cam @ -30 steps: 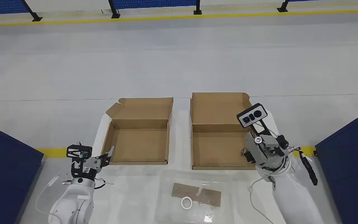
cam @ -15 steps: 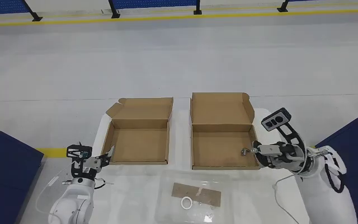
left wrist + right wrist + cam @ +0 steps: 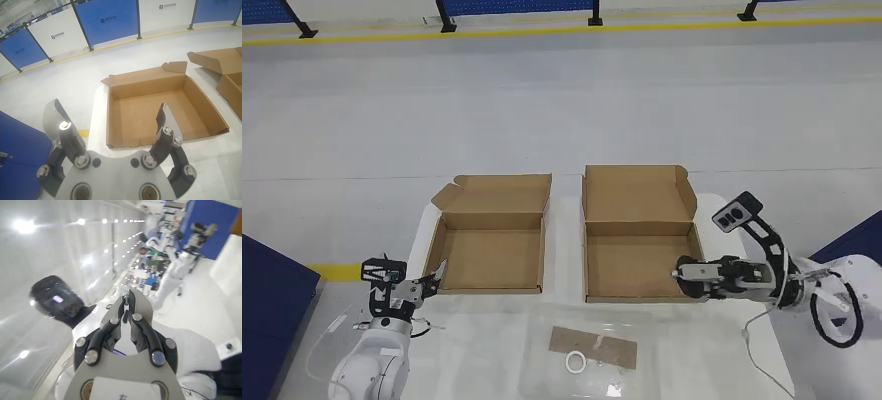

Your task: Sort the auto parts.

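Two open cardboard boxes stand side by side, the left box [image 3: 492,255] [image 3: 160,113] and the right box [image 3: 637,265] [image 3: 232,89], both bare inside. My left gripper [image 3: 430,280] [image 3: 108,105] is open, up in the air by the left box's near left corner. My right gripper [image 3: 679,271] [image 3: 128,294] lies level over the right box's near right corner, shut on a small metal screw [image 3: 126,298]. A clear plastic tub [image 3: 582,355] at the table's front holds a white ring [image 3: 575,362], a cardboard strip [image 3: 592,345] and small parts.
The white table [image 3: 562,310] runs between and in front of the boxes. Both box lids [image 3: 634,193] stand folded back on the far side. A blue panel [image 3: 267,290] flanks the left side, and another blue panel [image 3: 852,245] the right.
The right arm has swung outward to the right and turned its wrist. Its fingertips stayed over the right box's near right corner. The left arm has not moved.
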Action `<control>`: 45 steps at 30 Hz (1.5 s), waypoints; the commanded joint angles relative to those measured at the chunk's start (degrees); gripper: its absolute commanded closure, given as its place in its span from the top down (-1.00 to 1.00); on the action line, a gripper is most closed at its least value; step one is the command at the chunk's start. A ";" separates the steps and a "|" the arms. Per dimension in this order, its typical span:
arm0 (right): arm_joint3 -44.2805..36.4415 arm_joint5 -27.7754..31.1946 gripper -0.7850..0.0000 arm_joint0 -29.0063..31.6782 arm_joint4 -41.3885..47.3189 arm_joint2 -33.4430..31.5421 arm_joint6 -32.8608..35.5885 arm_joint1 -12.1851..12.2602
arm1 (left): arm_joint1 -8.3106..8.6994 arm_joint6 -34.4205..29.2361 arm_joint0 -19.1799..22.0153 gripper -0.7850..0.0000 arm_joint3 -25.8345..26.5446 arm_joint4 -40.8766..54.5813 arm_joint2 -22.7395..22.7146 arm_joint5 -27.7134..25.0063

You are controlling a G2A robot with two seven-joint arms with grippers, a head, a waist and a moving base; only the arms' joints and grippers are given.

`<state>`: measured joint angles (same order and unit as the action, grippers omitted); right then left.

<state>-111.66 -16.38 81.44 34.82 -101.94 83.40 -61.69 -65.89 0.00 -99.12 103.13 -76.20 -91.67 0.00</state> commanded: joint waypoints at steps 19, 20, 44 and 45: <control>-4.11 2.06 -1.00 -0.96 -25.49 0.15 1.73 2.80 | 0.00 0.00 0.00 1.00 0.00 0.00 0.00 0.00; -4.87 2.38 -1.00 -0.78 -28.50 0.59 1.73 3.05 | 0.00 0.00 0.00 1.00 0.00 0.00 0.00 0.00; -4.16 3.52 -1.00 -6.42 -64.24 11.47 4.60 5.80 | 0.00 0.00 0.00 1.00 0.00 0.00 0.00 0.00; -4.16 3.52 -1.00 -6.42 -64.24 11.47 4.60 5.80 | 0.00 0.00 0.00 1.00 0.00 0.00 0.00 0.00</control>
<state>-115.81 -12.86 75.01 -29.42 -90.47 88.00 -55.88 -65.89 0.00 -99.12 103.13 -76.20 -91.67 0.00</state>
